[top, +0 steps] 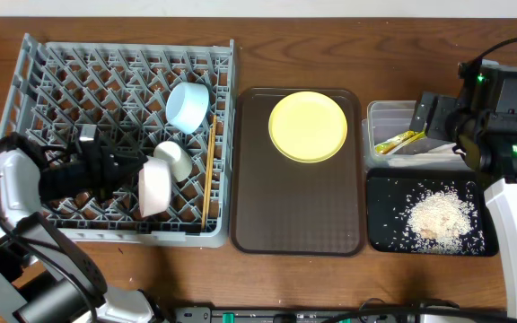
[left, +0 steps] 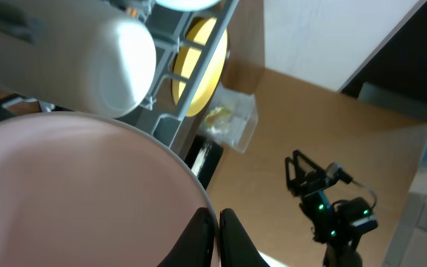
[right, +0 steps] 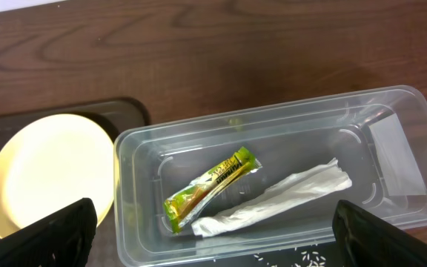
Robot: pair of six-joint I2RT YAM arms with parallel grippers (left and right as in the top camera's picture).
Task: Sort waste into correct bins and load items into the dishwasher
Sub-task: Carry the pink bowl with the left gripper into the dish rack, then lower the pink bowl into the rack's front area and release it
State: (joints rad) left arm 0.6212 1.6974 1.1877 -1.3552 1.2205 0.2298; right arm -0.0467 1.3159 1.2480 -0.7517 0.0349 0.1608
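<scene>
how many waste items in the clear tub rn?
2. A packet lies left of centre in the tub; a wrapper lies beside it, to its right. The tub is see-through, so nothing seems hidden.

Soft, even light from above covers your counter (top: 330, 45); shadows are faint. Your left wrist view is blurred where the pale pink dish (left: 73, 200) fills it. Your right wrist view is sharp, the clear tub (right: 258, 119) slightly shiny.
</scene>
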